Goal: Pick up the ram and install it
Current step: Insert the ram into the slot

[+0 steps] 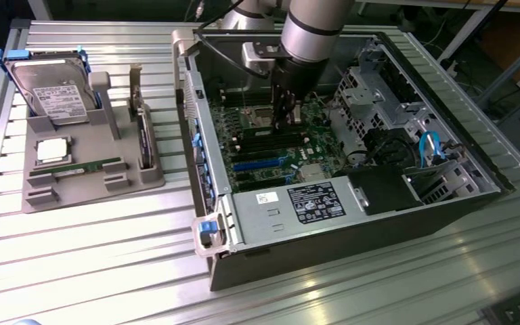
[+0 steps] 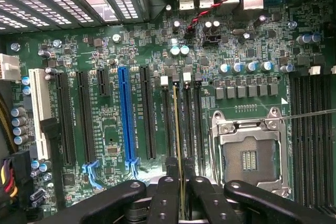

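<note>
The step in hand is the installing one. The claw [image 2: 180, 195] is closed on the ram [image 2: 178, 140], with a finger on each flat face. From the wrist camera the stick shows edge-on, as a thin line running along the bank of dark memory slots [image 2: 187, 124] between the blue slot [image 2: 125, 114] and the CPU socket [image 2: 249, 156]. It lies along one of the slots nearest the blue one. Whether its lower edge is in the slot or hangs just above it, I cannot tell.

In the exterior view the arm reaches down into the open case [image 1: 351, 230], and the claw is low over the board [image 1: 283, 145]. A second stick [image 1: 78, 168] stands on its long edge in the grey tray [image 1: 79, 196] on the tabletop [image 1: 89, 257], just beside the CPU chip [image 1: 51, 149] and near the hard drive [image 1: 57, 95]. It is well apart from the claw.

As I judge it, seating the ram calls for three things:
- The stick stays parallel to its slot and square to the board.
- The notch matches the slot's key.
- The press goes straight down and evenly along the length — a tilt could jam one end or land the stick in the neighbouring slot.

The white latches [image 2: 187, 76] at the slot ends likely need to be open to take it.
</note>
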`<state>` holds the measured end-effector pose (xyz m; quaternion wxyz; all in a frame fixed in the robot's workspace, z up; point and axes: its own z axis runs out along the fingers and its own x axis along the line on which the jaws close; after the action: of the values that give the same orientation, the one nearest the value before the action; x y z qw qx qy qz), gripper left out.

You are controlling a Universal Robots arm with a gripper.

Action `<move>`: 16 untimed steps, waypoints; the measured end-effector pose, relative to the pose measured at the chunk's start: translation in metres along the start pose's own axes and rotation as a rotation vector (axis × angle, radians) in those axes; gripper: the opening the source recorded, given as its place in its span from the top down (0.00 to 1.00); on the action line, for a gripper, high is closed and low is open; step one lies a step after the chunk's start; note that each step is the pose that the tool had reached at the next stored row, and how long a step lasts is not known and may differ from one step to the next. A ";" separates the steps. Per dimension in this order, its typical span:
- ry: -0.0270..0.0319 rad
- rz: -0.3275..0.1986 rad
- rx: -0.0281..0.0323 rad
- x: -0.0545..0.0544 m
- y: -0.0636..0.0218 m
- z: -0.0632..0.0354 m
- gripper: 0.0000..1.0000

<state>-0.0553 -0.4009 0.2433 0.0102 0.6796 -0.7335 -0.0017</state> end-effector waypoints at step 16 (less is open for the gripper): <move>0.0000 0.004 0.0000 0.005 -0.0003 0.0144 0.86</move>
<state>-0.0557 -0.4064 0.2289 0.0103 0.6781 -0.7349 -0.0016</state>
